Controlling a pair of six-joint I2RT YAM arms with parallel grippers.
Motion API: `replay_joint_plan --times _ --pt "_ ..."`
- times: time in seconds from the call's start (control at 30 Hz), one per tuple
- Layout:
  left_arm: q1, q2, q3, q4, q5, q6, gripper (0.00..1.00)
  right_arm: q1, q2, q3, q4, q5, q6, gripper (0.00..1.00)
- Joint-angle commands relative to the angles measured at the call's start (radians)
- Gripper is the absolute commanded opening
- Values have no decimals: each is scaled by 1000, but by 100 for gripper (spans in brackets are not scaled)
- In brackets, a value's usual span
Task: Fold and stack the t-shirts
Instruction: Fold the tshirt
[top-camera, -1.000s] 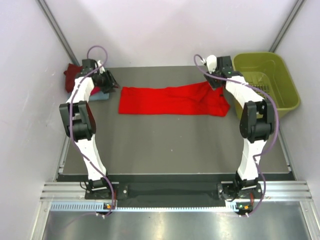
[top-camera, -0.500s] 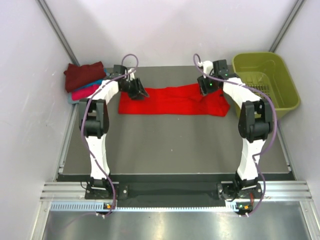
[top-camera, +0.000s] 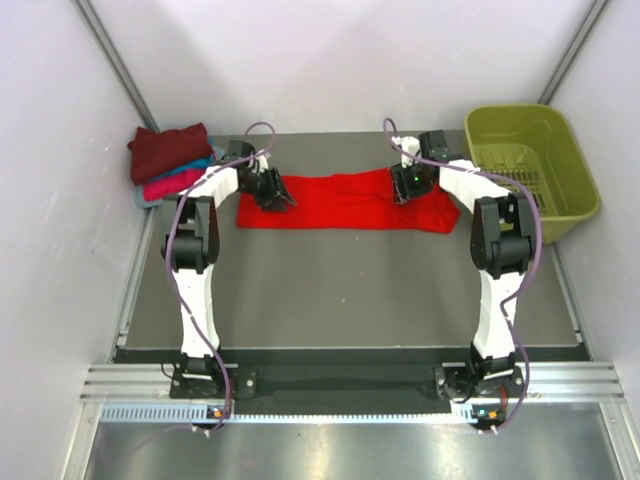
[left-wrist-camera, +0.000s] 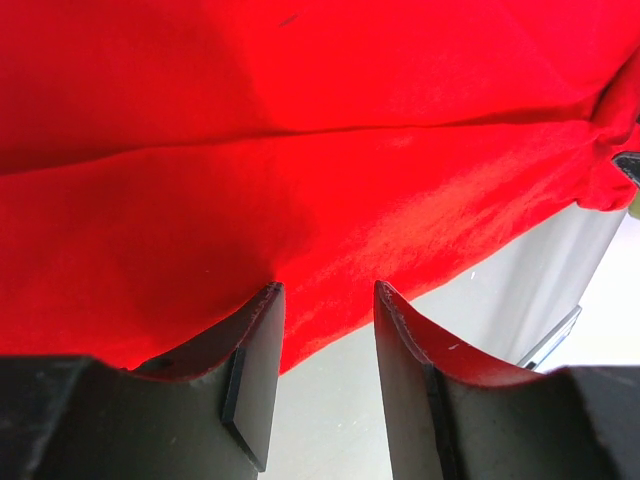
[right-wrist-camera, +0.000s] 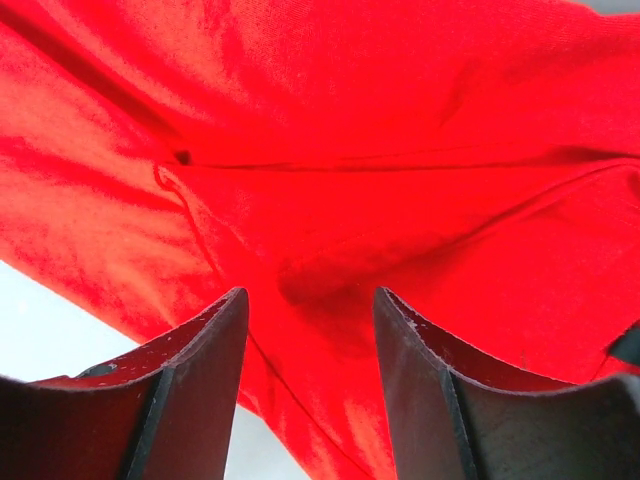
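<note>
A bright red t-shirt (top-camera: 345, 203) lies as a long flat strip across the far part of the grey table. My left gripper (top-camera: 275, 193) is open over the strip's left end; in the left wrist view (left-wrist-camera: 328, 290) its fingertips straddle the red cloth's edge (left-wrist-camera: 300, 200). My right gripper (top-camera: 405, 187) is open over the strip's right part; in the right wrist view (right-wrist-camera: 310, 298) its fingers stand above wrinkled red cloth (right-wrist-camera: 380, 150). A stack of folded shirts sits at the far left: maroon (top-camera: 168, 147) on top, magenta-pink (top-camera: 172, 183) below it, a teal edge under that.
An olive-green plastic basket (top-camera: 530, 165) stands at the far right, close to the right arm. White walls enclose the table (top-camera: 350, 290) at the left, back and right. The arm bases are at the near edge.
The left arm has swung from the folded stack to the red shirt's left end. The right gripper has moved down and left onto the shirt's right part. The shirt has not moved.
</note>
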Motion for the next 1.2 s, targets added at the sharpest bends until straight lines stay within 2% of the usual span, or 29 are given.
replay_joint_plan --times 0.0,0.2,0.43,0.6,0.73,0.97,1.17 --pt "-3 12 -16 13 7 -9 46 17 13 3 19 -27 32 54" --pt "-5 3 -30 12 -5 -1 46 24 86 61 33 -34 51 54" --pt "-11 -9 -63 7 -31 23 46 23 152 207 59 -44 62 54" --pt "-17 -17 -74 -2 -48 37 46 23 174 323 94 -25 70 54" --pt "-18 -25 -79 -10 -67 54 46 24 146 345 104 -21 73 54" --pt "-3 -114 -13 -16 -129 84 49 -3 -79 143 93 41 55 55" --pt "40 -65 128 -51 -156 160 52 -23 -219 -54 53 71 35 56"
